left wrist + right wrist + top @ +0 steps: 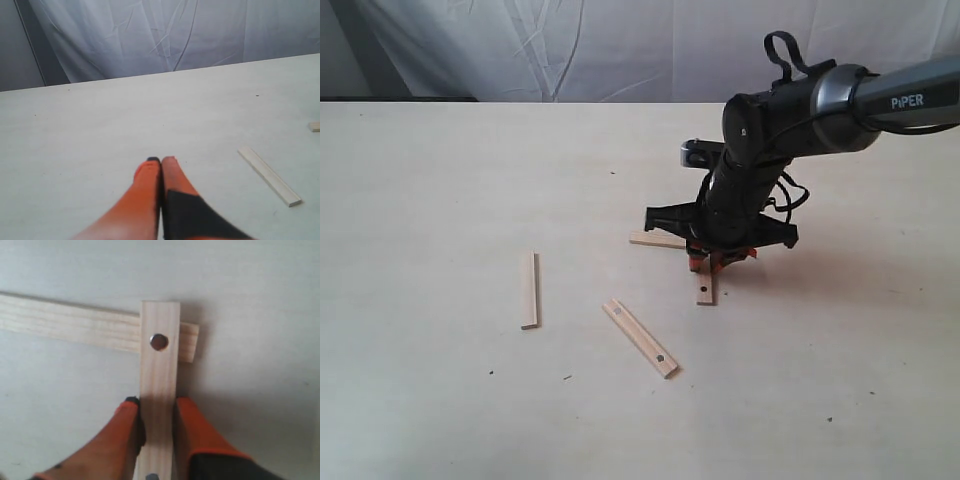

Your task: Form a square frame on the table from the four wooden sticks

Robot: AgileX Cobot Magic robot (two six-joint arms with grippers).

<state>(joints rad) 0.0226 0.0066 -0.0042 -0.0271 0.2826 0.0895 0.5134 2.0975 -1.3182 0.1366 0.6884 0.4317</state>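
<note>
Right gripper is down at the table, its 2 orange fingers pinching the gripped stick by its long edges. The stick's far end lies flat across the tip of the cross stick, overlapping it at a right angle. A round metallic-looking dot sits right over the crossing. That's corner 1 of the square frame being set.

Out wide, the same pair shows as an L under the black wrist. The cross stick runs sideways, and the gripped stick points toward the near edge.

The other 2 sticks lie loose and well apart from it. The diagonal stick is nearest, with a dark dot at 1 end. The left-hand stick lies further off, on its own.

Left gripper is pressed together on nothing, hanging above bare tabletop and out of the exterior view.

By my read it's 2 of 4 placed and 3 corners to go. Next up, the fingers should spread and lift straight up so the overlap doesn't twist. Then fetch the diagonal stick, which needs turning square before it goes down across a free end.

Readable lettering: "PIPER", white on the right arm's grey forearm. Nothing else legible.
</note>
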